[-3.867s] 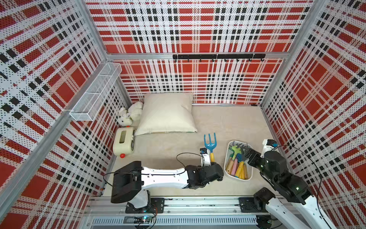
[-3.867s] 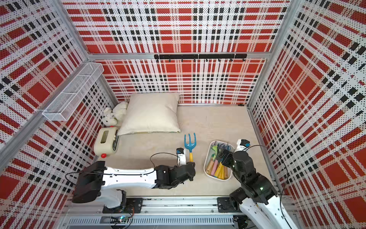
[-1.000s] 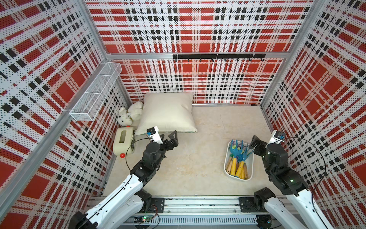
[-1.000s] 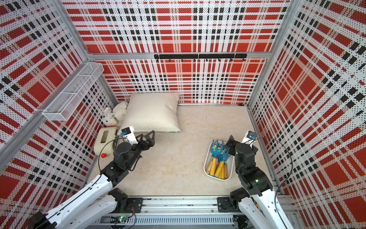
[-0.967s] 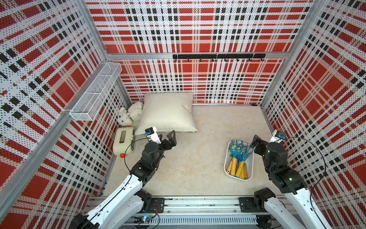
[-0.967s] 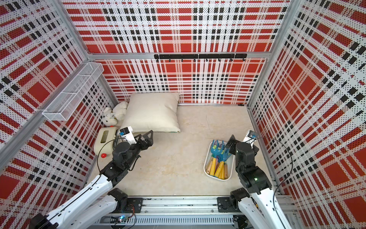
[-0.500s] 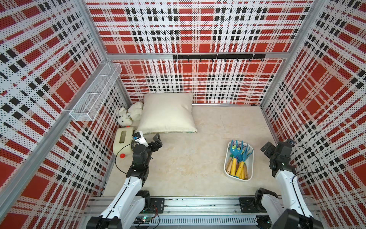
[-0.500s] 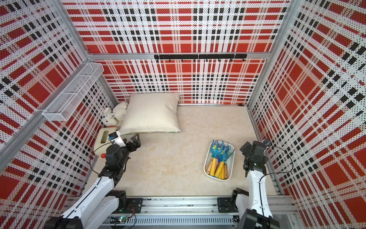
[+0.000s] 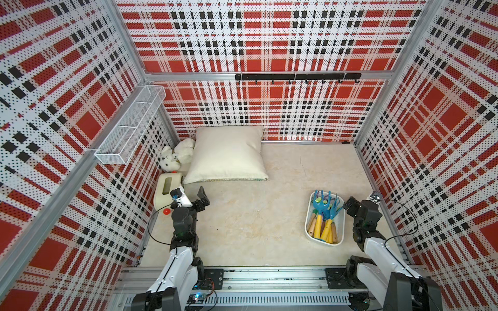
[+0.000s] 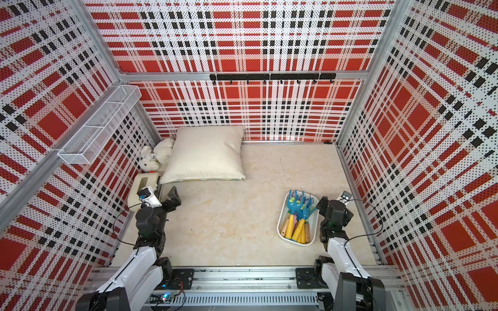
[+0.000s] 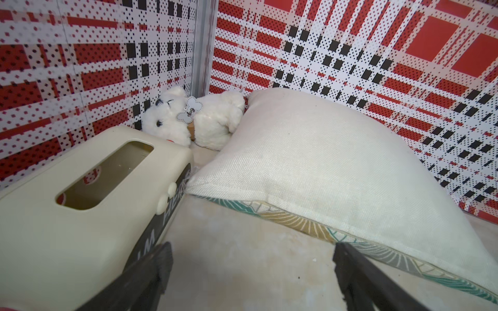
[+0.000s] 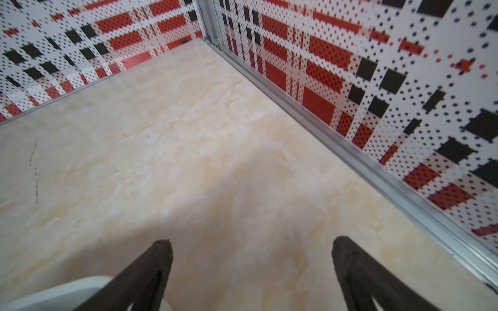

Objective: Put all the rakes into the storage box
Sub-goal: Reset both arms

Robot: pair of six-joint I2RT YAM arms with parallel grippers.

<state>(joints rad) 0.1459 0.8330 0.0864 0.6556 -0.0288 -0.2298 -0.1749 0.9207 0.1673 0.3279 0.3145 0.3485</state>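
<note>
The storage box [image 9: 340, 220] [image 10: 314, 229] is a shallow white tub on the floor at the right, seen in both top views. Several garden tools lie in it. Among them is the rake [image 9: 320, 206] [image 10: 293, 203], blue-headed with a yellow handle, tines toward the back wall. My right gripper [image 9: 361, 200] [image 10: 334, 200] [image 12: 252, 241] hovers open and empty just right of the box, whose rim [image 12: 54, 296] shows by one finger. My left gripper [image 9: 194, 198] [image 10: 164, 198] [image 11: 252, 246] stands open and empty at the far left, over bare floor.
A cream box with a slot [image 9: 167, 188] [image 11: 80, 188] and a red knob [image 9: 167, 211] sits beside my left gripper. Behind it lie a pillow [image 9: 227, 153] [image 11: 323, 167] and a white plush dog [image 9: 177, 157] [image 11: 194, 118]. A wire-mesh basket [image 9: 129, 126] hangs on the left wall.
Both arms have moved apart: the left to the cream box, the right to the side of the tub. Earlier the left arm had carried the rake from the floor into the tub.
</note>
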